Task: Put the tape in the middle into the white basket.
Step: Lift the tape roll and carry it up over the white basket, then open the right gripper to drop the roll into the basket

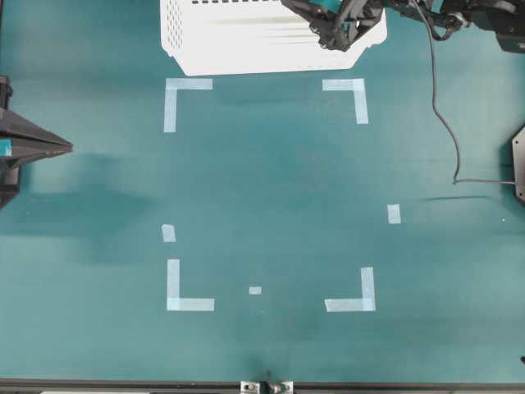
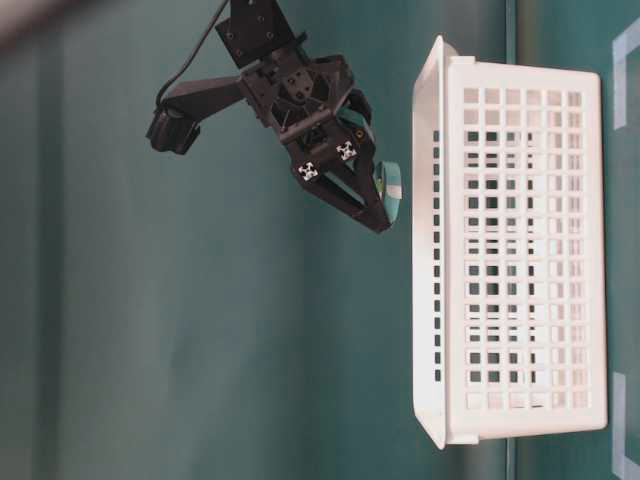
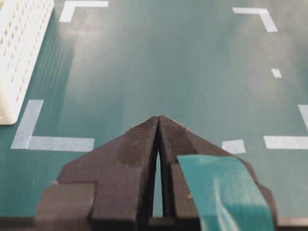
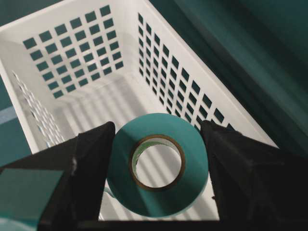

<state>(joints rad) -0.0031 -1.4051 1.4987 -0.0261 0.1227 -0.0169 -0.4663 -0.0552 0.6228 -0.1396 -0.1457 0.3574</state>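
My right gripper (image 1: 335, 31) hangs over the right end of the white basket (image 1: 238, 43). It is shut on the tape (image 4: 192, 159), a light-teal roll with a tan core, held by its outer rim between both fingers (image 4: 91, 159). The roll is held flat above the basket's slotted floor (image 4: 110, 101). From table level, the right gripper (image 2: 385, 212) and the tape (image 2: 391, 188) sit just outside the basket's open rim (image 2: 432, 250), apart from it. My left gripper (image 1: 64, 146) rests at the left table edge with its fingertips (image 3: 159, 119) pressed together, empty.
Pale-blue corner marks (image 1: 187, 98) (image 1: 349, 94) (image 1: 187, 294) (image 1: 353, 297) frame the middle of the green table. Small strips (image 1: 394, 213) (image 1: 168, 233) (image 1: 255, 290) lie nearby. A black cable (image 1: 443, 115) trails from the right arm. A teal patch (image 3: 221, 192) sticks to the left gripper's finger.
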